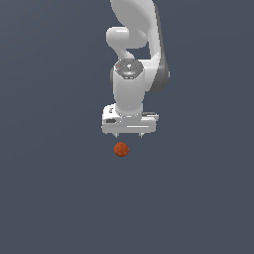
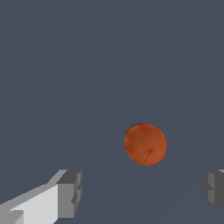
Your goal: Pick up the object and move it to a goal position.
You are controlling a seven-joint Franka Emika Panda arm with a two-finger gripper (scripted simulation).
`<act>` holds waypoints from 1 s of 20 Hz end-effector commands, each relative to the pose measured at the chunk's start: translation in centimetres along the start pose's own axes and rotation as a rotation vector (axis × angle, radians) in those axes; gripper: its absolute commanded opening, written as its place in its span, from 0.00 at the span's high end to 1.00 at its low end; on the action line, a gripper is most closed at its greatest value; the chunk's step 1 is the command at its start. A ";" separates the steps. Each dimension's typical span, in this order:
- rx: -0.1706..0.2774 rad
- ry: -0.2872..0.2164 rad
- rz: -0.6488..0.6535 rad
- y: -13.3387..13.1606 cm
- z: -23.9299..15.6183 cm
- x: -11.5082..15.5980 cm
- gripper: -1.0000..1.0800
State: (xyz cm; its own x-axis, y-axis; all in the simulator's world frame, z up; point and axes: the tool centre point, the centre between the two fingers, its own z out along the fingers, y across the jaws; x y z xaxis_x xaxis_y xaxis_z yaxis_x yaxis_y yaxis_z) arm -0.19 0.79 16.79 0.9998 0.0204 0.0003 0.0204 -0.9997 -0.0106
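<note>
A small orange-red ball [image 1: 121, 149] with a mottled surface lies on the dark grey floor. My white gripper [image 1: 128, 135] hangs just above and behind it in the exterior view, slightly toward that view's right. In the wrist view the ball [image 2: 145, 143] sits ahead of the gap between my two grey fingertips [image 2: 70, 192], apart from both. The jaws stand wide open and hold nothing.
The plain dark grey floor [image 1: 54, 198] spreads all around the ball. My white arm [image 1: 136, 44] rises behind the gripper. No other objects show.
</note>
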 end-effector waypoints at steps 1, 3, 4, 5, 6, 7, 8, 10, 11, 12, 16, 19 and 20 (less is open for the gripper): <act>0.000 0.000 0.000 0.0 0.0 0.0 0.04; -0.002 0.002 -0.001 0.0 -0.1 0.0 0.04; -0.004 0.004 -0.002 0.1 -0.1 0.1 0.04; -0.007 0.007 -0.003 0.1 -0.2 0.1 0.04; -0.011 0.011 -0.005 0.2 -0.4 0.2 0.04; -0.015 0.016 -0.006 0.3 -0.5 0.3 0.04; -0.020 0.021 -0.007 0.4 -0.7 0.4 0.04; -0.027 0.029 -0.006 0.6 -1.0 0.6 0.04; -0.029 0.031 -0.004 0.6 -1.1 0.6 0.04; -0.030 0.033 -0.002 0.6 -1.2 0.7 0.04; -0.030 0.032 -0.001 0.6 -1.1 0.6 0.04; -0.029 0.031 -0.014 0.6 -1.0 0.6 0.04; -0.029 0.030 -0.022 0.6 -1.0 0.6 0.04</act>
State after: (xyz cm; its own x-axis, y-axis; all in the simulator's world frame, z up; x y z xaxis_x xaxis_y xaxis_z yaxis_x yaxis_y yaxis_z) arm 0.45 0.18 17.83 0.9989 0.0341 0.0313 0.0335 -0.9993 0.0189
